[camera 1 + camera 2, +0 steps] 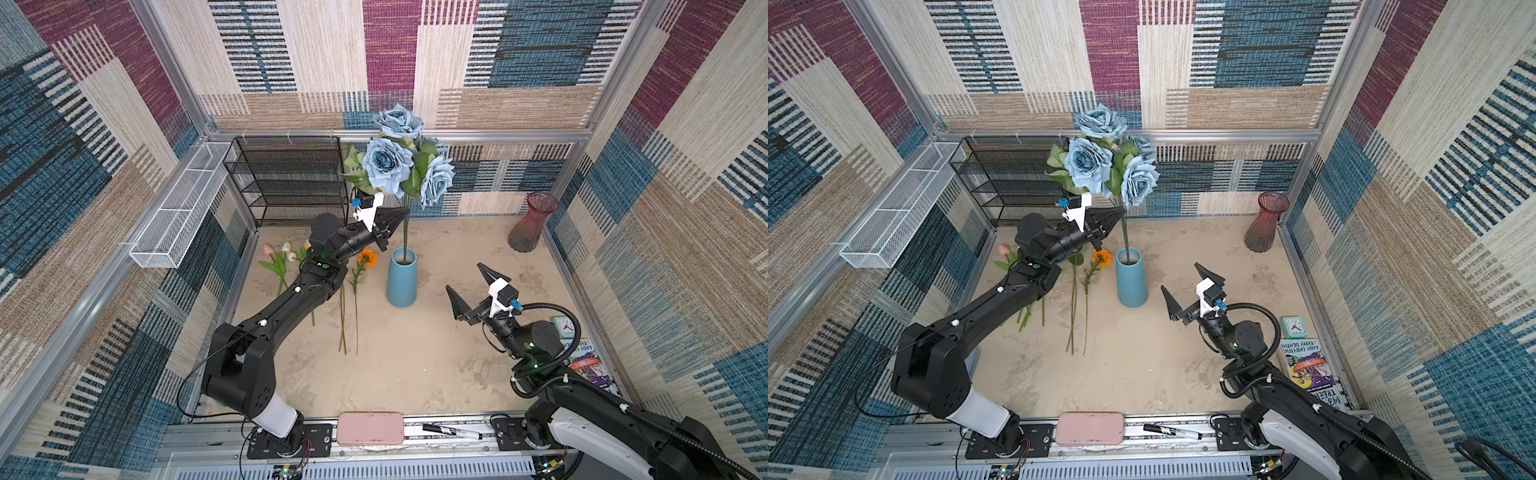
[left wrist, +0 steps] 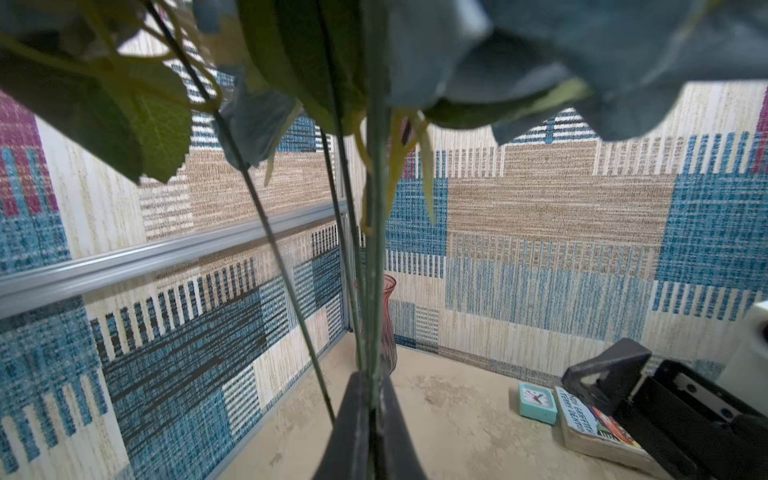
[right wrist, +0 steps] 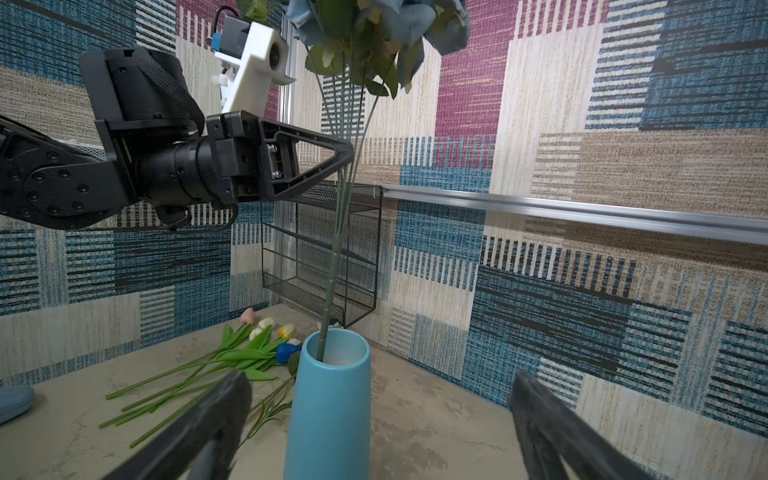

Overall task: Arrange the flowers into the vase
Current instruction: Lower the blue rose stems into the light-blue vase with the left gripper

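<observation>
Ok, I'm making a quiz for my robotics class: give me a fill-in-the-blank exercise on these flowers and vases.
The left claw is shut on the stem of the dusty-blue ____. That stem stands in the vase coloured ____. The right claw is ____ and holds nothing. The tulips lie on the ____.
Missing words: roses; blue; open; table.

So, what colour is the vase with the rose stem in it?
Light blue; the vase shows best in the right wrist view.
</observation>
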